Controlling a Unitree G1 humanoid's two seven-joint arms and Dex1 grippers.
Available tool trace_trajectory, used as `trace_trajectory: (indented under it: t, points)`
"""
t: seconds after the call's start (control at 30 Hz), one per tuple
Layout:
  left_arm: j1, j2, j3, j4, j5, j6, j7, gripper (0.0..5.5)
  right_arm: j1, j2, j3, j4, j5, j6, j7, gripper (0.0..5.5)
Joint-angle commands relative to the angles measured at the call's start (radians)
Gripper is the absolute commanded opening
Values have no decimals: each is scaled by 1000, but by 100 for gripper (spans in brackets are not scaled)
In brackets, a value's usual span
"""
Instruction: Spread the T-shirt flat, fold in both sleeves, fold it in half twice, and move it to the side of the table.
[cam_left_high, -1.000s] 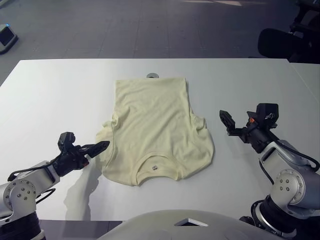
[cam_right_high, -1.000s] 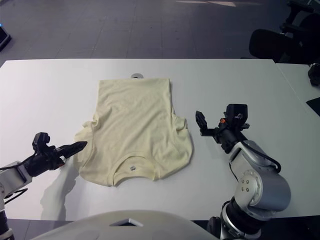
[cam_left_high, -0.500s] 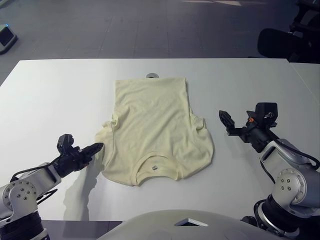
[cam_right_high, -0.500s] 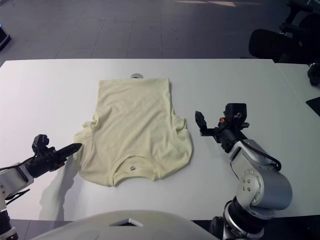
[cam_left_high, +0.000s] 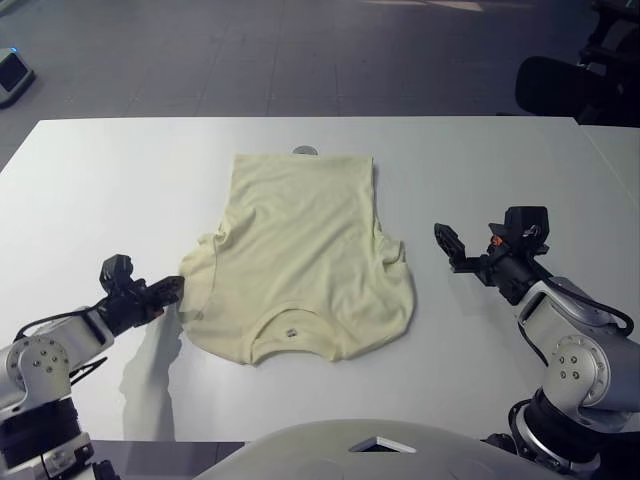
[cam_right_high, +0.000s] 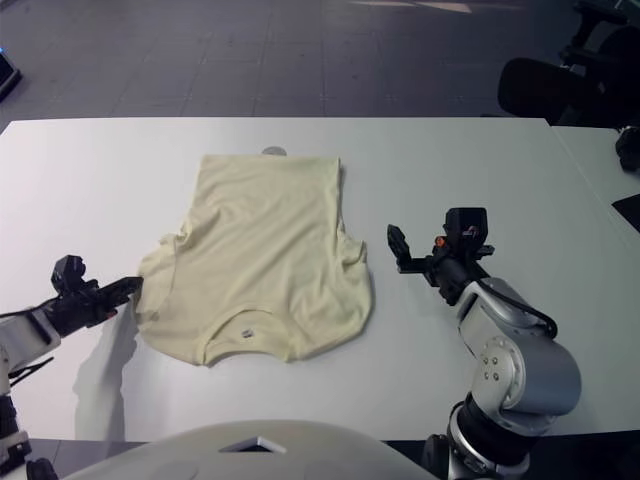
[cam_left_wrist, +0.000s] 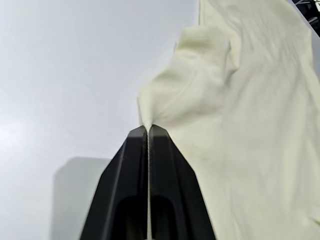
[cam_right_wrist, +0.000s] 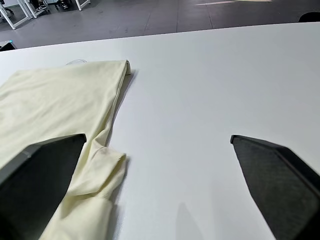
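Observation:
A pale yellow T-shirt (cam_left_high: 300, 255) lies on the white table (cam_left_high: 100, 180), collar toward me and hem at the far side, its sleeves bunched at both edges. My left gripper (cam_left_high: 172, 291) is shut on the shirt's left sleeve edge (cam_left_wrist: 160, 107), low over the table. My right gripper (cam_left_high: 458, 253) stands open just right of the shirt's right sleeve (cam_right_wrist: 100, 165), apart from the cloth.
A small grey round object (cam_left_high: 305, 151) peeks out at the shirt's far hem. Black office chairs (cam_left_high: 575, 85) stand beyond the table's far right corner. Bare table surface stretches on both sides of the shirt.
My left gripper closed on the left sleeve edge and drew it leftward, shifting the shirt's near part left. The right gripper barely moved.

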Motion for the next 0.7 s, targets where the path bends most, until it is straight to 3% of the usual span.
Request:
trace_trajectory:
  t: [0.03, 0.33, 0.6, 0.7]
  points:
    - [-60, 39, -3, 26, 23, -8, 4, 2, -1, -11, 2, 3, 9, -3, -12, 540]
    - [-188, 66, -47, -72, 5, 89, 35, 2, 74, 55, -13, -68, 2, -13, -67, 540]
    - [-183, 275, -289, -281, -40, 274, -114, 2, 123, 108, -4, -111, -2, -36, -115, 540]
    - [-214, 278, -344, -332, -37, 277, -132, 2, 121, 111, 4, -105, 0, -45, -123, 540]
